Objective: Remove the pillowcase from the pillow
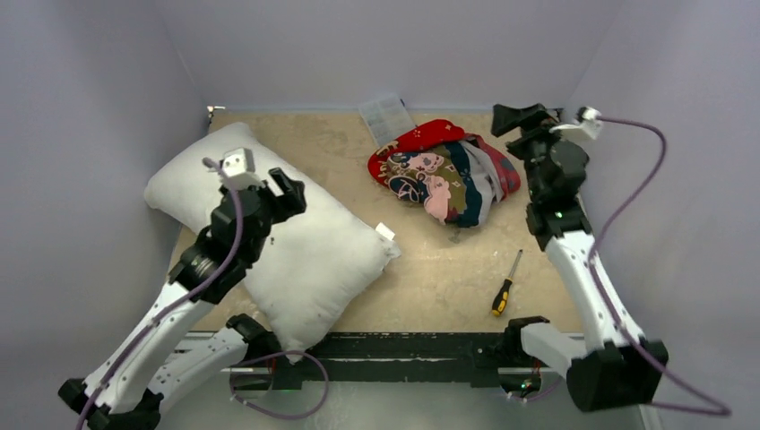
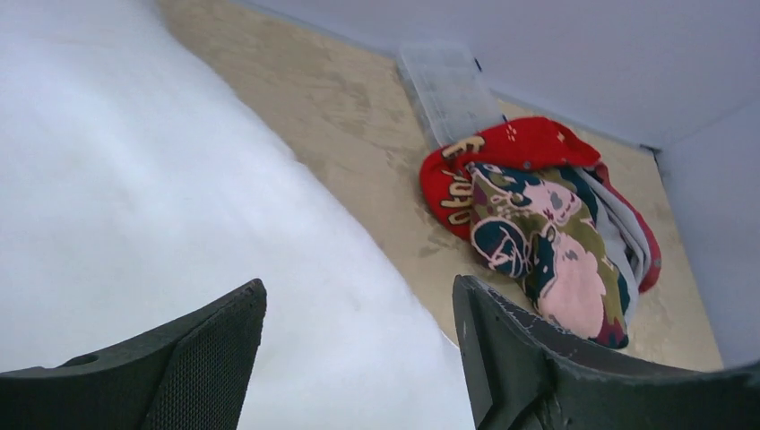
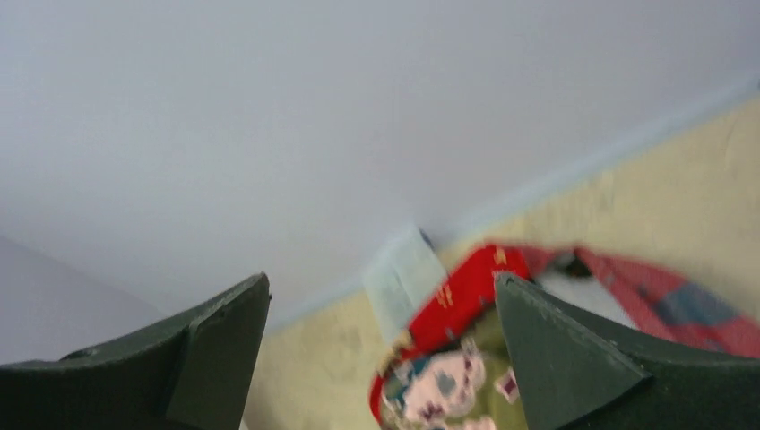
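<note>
On the left half of the beige table, the pillow is laid bare and diagonal. Its small tag is seen at the corner toward the middle. Part of the cushion is covered by the left arm, and its near corner reaches past the table's near edge.

Well apart from it, toward the far right, the pillowcase is bunched in a crumpled heap, fully off the pillow. The print is so folded that little of it can be read.

The left gripper is held over the pillow with its fingers spread and nothing between them. The right gripper is held just beside the heap on its right, its fingers likewise parted and empty. The right wrist view is blurred, so only the top of the red cloth is made out there.

A clear plastic box is partly hidden behind the heap at the far wall. A screwdriver is seen near the right arm.
</note>
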### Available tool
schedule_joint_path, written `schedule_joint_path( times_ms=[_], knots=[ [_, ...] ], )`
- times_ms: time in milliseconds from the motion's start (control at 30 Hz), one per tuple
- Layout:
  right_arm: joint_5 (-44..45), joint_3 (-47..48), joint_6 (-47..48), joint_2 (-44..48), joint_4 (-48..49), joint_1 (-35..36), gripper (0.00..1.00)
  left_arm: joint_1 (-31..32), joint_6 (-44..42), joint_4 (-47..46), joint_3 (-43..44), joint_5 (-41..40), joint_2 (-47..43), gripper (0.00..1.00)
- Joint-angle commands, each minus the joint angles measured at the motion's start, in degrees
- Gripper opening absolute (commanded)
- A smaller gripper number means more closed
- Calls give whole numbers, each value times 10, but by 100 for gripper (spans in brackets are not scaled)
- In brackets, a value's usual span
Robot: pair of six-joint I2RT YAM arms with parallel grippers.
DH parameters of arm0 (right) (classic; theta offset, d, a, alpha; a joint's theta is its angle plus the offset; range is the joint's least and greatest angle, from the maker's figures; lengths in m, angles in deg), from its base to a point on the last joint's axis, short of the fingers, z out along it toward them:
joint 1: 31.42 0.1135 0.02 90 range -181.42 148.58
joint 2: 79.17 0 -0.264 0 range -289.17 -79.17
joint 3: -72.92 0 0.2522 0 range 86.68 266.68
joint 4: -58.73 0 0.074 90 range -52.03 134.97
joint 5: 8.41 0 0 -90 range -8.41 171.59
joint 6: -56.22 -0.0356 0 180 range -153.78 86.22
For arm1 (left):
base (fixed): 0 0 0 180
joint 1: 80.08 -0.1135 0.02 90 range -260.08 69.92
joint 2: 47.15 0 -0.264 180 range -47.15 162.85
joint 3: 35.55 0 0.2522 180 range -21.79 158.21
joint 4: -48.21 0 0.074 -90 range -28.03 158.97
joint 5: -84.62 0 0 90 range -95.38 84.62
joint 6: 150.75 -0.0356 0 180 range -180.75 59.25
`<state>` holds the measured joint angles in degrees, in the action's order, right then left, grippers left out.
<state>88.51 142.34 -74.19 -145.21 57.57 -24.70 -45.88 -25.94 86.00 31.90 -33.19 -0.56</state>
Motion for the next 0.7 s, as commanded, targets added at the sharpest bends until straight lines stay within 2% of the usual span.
schedule_joint_path(
  times_ms=[0, 33, 100, 200, 333, 467, 667],
  knots=[
    [91, -13, 23, 140, -30, 1, 99, -1, -50, 114, 34, -123, -67, 79],
    [93, -15, 23, 171, -38, 1, 99, -1, -56, 130, 41, -139, -81, 82],
    [98, -17, 26, 218, -53, 0, 99, -1, -65, 156, 54, -169, -105, 94],
    [119, -14, 52, 272, -64, 1, 99, -1, -72, 177, 58, -205, -143, 99],
    [164, -9, 58, 317, -88, 2, 99, -1, -61, 190, 41, -241, -206, 99],
    [190, -45, 55, 357, -63, 2, 99, -1, -44, 177, 5, -271, -268, 99],
    [211, -60, 43, 374, -62, 3, 99, -1, -24, 152, -56, -311, -338, 99]
  ],
)
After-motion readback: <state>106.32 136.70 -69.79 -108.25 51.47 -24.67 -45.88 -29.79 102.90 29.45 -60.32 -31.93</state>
